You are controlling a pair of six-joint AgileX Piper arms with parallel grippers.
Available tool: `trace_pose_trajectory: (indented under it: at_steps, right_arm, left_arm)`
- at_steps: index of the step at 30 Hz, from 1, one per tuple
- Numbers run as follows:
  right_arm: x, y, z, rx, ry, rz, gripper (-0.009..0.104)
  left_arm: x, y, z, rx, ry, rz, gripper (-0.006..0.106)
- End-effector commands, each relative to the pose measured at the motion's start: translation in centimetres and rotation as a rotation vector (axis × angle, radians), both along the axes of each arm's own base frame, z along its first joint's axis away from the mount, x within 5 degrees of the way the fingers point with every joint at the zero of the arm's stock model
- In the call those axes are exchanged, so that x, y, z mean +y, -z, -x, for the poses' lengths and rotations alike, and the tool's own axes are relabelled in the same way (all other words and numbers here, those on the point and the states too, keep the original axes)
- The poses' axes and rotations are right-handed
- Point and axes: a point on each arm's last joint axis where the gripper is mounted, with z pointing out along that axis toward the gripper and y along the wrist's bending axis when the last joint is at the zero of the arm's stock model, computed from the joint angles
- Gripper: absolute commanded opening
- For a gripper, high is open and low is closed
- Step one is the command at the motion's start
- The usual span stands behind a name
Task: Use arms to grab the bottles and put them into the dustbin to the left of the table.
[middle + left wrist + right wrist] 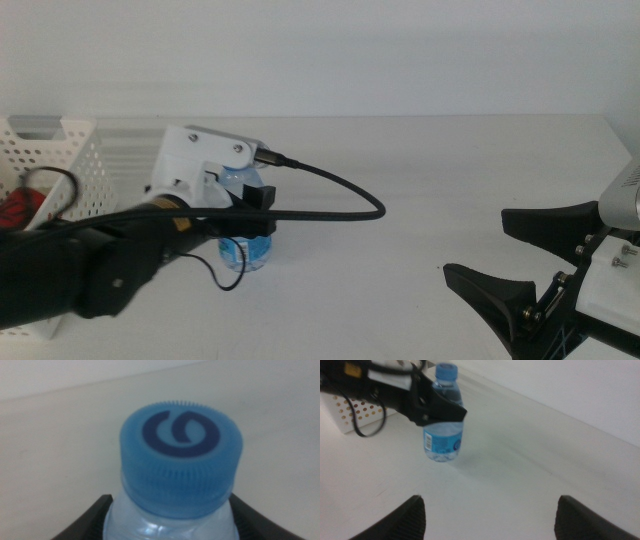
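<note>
A small water bottle (246, 252) with a blue cap (181, 455) and blue label (443, 441) is held upright just above the white table (430, 160), left of centre. My left gripper (250, 208) reaches in from the left, its black jaws shut on the bottle's upper body just under the cap. The white perforated dustbin (72, 152) stands at the far left, and a red can (18, 206) shows inside it. My right gripper (476, 243) waits open at the lower right, holding nothing.
A black cable (340, 190) arcs from the left wrist out over the table to the right of the bottle. The dustbin's wall (350, 410) sits just behind the left arm in the right wrist view. Bare tabletop lies between the bottle and the right gripper.
</note>
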Motion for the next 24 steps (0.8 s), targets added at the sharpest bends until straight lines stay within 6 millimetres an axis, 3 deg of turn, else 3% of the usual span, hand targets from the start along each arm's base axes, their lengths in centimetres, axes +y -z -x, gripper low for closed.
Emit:
trace_pose_trajectory:
  at_steps: [1,8,12,18,24]
  right_arm:
    - [0.1,-1.5,-0.1,-0.085,-0.007,-0.061,0.067]
    - [0.1,-1.5,-0.1,-0.085,-0.007,-0.061,0.067]
    - [0.1,-1.5,-0.1,-0.085,-0.007,-0.061,0.067]
    - [0.1,-1.5,-0.1,-0.085,-0.007,-0.061,0.067]
    - [0.1,-1.5,-0.1,-0.085,-0.007,-0.061,0.067]
  left_arm:
    - [0.2,-4.2,0.4,-0.155,0.004,0.055,-0.005]
    - [1.3,-6.8,2.8,-0.080,0.033,0.001,-0.005]
    - [1.8,-9.0,3.1,0.021,0.040,-0.054,-0.005]
    - [3.2,-12.1,2.5,0.209,0.010,-0.133,-0.005]
    - [7.0,-13.7,0.7,0.383,-0.101,-0.199,-0.005]
